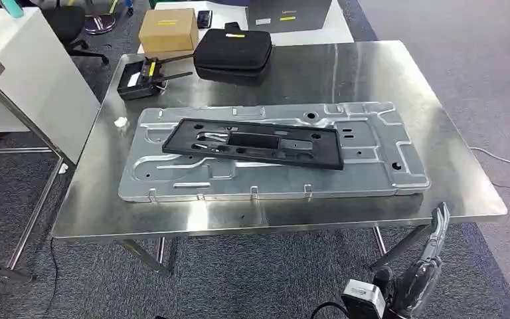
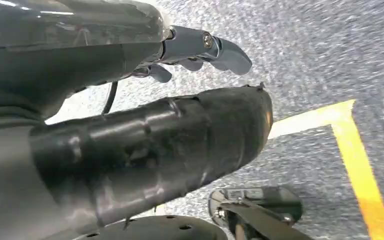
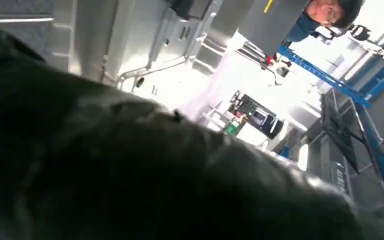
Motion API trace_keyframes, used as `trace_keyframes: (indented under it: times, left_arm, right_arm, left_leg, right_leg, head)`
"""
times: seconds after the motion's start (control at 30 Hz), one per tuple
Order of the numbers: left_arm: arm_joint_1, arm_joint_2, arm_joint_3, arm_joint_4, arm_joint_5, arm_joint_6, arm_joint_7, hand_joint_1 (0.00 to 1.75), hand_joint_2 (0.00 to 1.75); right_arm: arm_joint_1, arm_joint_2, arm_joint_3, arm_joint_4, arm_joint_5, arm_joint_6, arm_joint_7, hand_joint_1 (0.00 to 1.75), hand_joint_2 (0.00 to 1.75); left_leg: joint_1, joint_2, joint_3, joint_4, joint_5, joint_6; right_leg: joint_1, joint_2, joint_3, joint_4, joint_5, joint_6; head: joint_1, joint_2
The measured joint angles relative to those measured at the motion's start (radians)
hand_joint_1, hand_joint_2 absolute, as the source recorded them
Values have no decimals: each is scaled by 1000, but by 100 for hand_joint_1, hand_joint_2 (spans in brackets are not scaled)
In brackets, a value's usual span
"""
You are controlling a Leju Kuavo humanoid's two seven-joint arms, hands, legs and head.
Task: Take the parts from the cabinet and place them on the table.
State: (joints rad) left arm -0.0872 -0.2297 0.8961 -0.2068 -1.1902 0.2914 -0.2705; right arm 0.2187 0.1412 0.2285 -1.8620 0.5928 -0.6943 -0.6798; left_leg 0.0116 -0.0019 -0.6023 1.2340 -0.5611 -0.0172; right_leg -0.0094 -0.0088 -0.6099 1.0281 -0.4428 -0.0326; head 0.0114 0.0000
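Note:
A large silver stamped metal panel [image 1: 372, 143] lies flat along the steel table [image 1: 451, 199]. A black rectangular plastic frame [image 1: 252, 143] rests on top of it, slightly askew. My right hand [image 1: 428, 262] hangs below the table's near right edge, fingers straight and pointing up, holding nothing; in the right wrist view it is a dark blur [image 3: 130, 175]. My left hand [image 2: 130, 145] hangs over the carpet, its fingers [image 2: 225, 52] stretched out apart from the thick thumb, with nothing in them.
At the table's far end stand a black zip case [image 1: 232, 53], a cardboard box [image 1: 168, 30] and a black handheld device [image 1: 143, 76]. A white cabinet [image 1: 26, 73] stands to the left. Yellow tape [image 2: 360, 165] marks the carpet. A person [image 3: 325, 15] stands nearby.

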Motion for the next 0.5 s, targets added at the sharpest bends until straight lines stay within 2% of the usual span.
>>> trace_keyframes:
  times: [0.03, 0.07, 0.1, 0.17, 0.2, 0.23, 0.27, 0.3, 0.37, 0.4, 0.43, 0.47, 0.5]
  left_arm:
    - [0, 0, 0, 0, -1, 0, 0, 0, 0]
    - [-2, 0, 0, 0, -2, 0, 0, 0, 0]
    - [-3, 2, 0, 0, -3, 0, 0, 0, 0]
    - [-2, 2, 1, 0, -4, 0, 0, 0, 0]
    - [-2, 2, 1, 0, -4, 0, 0, 0, 0]
    - [0, 3, 2, 0, -4, 0, 0, 0, 0]
    - [-1, 3, 4, 0, -4, 0, 0, 0, 0]
    - [-1, 3, 5, 0, -4, 0, 0, 0, 0]
    - [-2, 4, 6, 0, -4, 0, 0, 0, 0]
    - [-1, 5, 7, 0, -4, 0, 0, 0, 0]
    - [-1, 6, 8, 0, -4, 0, 0, 0, 0]
    - [-1, 7, 9, 0, -4, 0, 0, 0, 0]
    - [-1, 7, 10, 0, -4, 0, 1, 0, 0]
  right_arm:
    - [2, 2, -2, 0, 16, 0, -6, 0, 0]
    - [3, 6, -7, 0, 31, 0, -12, 0, 0]
    - [4, 10, -11, -1, 34, 0, -13, 0, 0]
    - [3, 11, -16, -2, 31, 0, -14, 0, 0]
    - [4, 11, -18, -5, 26, 0, -14, 0, 0]
    - [4, 11, -21, -7, 23, -1, -14, 0, 0]
    - [5, 11, -25, -10, 21, -1, -14, 0, 0]
    - [5, 11, -26, -11, 17, -1, -13, 0, 0]
    - [6, 11, -29, -11, 4, -1, -11, 0, 0]
    - [6, 11, -30, -11, -2, -1, -11, 0, 0]
    - [6, 11, -30, -11, -6, -1, -11, 0, 0]
    - [6, 11, -30, -11, -13, -1, -11, 0, 0]
    - [6, 11, -30, -11, -18, -1, -11, 0, 0]
  left_leg:
    - [0, 0, 62, -90, 33, 4]
    - [-1, -1, 124, -182, 36, 11]
    - [-8, -2, 158, -240, 18, 15]
    - [-10, -2, 144, -246, 20, 22]
    - [-12, -2, 141, -244, 25, 29]
    - [-7, -1, 137, -256, 39, 40]
    - [-2, 9, 132, -260, 52, 47]
    - [-2, 9, 120, -261, 62, 57]
    - [-4, 12, 93, -258, 79, 64]
    - [-6, 14, 80, -254, 89, 64]
    - [-6, 14, 66, -249, 98, 63]
    - [-6, 14, 49, -243, 105, 61]
    - [-6, 15, 35, -237, 111, 60]
  right_leg:
    - [0, 1, -9, 4, 6, 3]
    - [0, 1, -13, 7, 11, 7]
    - [6, 1, -19, 10, 16, 13]
    - [3, -1, -20, 7, 32, 26]
    - [1, -1, -19, 3, 41, 32]
    - [7, 0, -20, 0, 48, 41]
    - [0, 8, -27, 14, 21, 43]
    - [-1, 9, -42, 52, -34, 46]
    - [-4, 9, -81, 191, -149, 54]
    - [-5, 9, -95, 263, -179, 58]
    - [-5, 9, -95, 299, -172, 60]
    - [-5, 8, -75, 294, -140, 61]
    - [-5, 8, -37, 253, -103, 59]
  head:
    - [0, 0]
    - [0, 0]
    - [0, 0]
    - [1, 0]
    - [0, 0]
    - [2, 0]
    - [0, 0]
    - [3, 0]
    - [3, 0]
    - [3, 0]
    - [3, 0]
    - [3, 0]
    - [3, 0]
